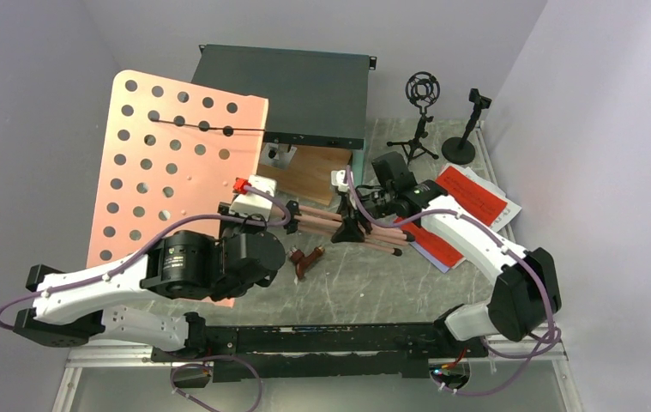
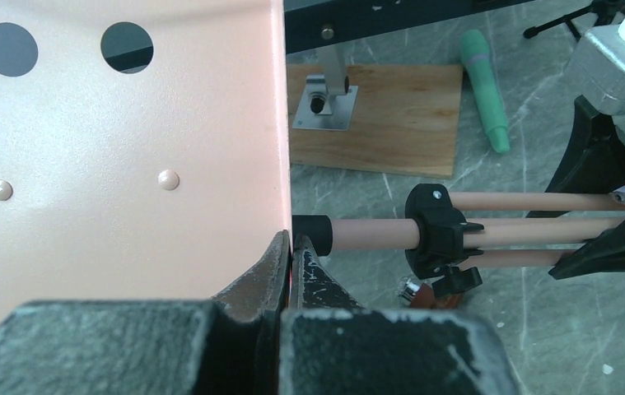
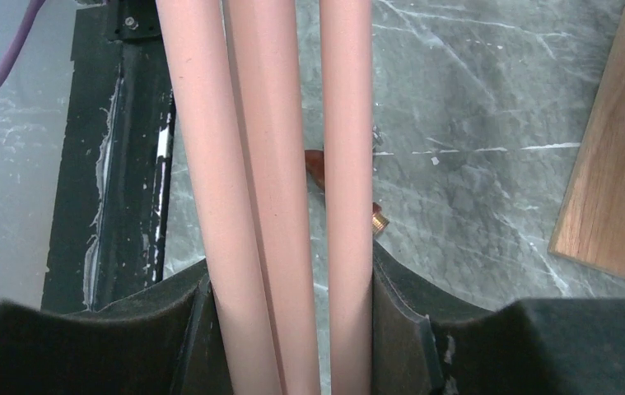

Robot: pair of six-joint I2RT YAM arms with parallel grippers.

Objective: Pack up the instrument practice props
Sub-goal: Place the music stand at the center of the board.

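The pink perforated music desk [image 1: 176, 163] stands tilted at the left, and its folded pink tripod legs [image 1: 322, 215] stretch right across the table. My left gripper [image 1: 251, 215] is shut on the desk's right edge; the left wrist view shows the jaws [image 2: 292, 243] pinching that edge [image 2: 128, 164]. My right gripper [image 1: 352, 221] is shut on the three tripod legs [image 3: 268, 123]. A mint microphone [image 2: 486, 86] lies beyond. Red and white sheet-music pages [image 1: 472, 193] lie at the right. Two black mic mounts [image 1: 422, 94] [image 1: 467, 129] stand at the back right.
A big dark grey metal box [image 1: 304, 90] sits at the back over a wooden board [image 1: 317, 172]. A small brown wooden piece [image 1: 307, 257] lies under the tripod legs. A black rail [image 1: 330, 339] runs along the near edge. Walls close in on both sides.
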